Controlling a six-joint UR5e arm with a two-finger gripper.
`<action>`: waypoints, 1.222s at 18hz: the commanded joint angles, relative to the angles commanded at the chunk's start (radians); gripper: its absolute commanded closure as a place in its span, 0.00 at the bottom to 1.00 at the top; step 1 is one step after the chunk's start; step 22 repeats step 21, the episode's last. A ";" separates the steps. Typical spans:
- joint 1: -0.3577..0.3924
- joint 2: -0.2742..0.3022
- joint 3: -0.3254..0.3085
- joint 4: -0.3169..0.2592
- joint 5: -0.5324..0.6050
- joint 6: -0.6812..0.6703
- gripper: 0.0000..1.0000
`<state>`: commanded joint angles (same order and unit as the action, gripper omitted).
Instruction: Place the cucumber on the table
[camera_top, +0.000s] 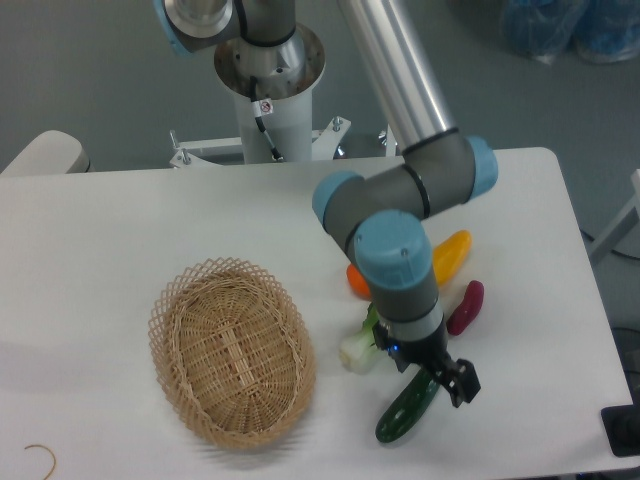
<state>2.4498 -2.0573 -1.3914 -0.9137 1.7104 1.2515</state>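
Green cucumber (407, 409), no readable label

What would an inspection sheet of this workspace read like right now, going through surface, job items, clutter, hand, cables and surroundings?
Surface: white table, smooth, rounded corners.
Job's things: cucumber lying on the table near the front edge.
Clutter: wicker basket, nothing seen inside; leafy vegetable; magenta piece; yellow-orange piece.
Hand: hand above the cucumber's far end; it is open.
Cables: short cable on the robot base.
Surroundings: grey floor, blue bags top right.
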 joint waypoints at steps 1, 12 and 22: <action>0.003 0.023 0.002 -0.043 0.000 0.038 0.00; 0.211 0.164 -0.021 -0.261 -0.104 0.434 0.00; 0.276 0.197 -0.046 -0.286 -0.133 0.576 0.00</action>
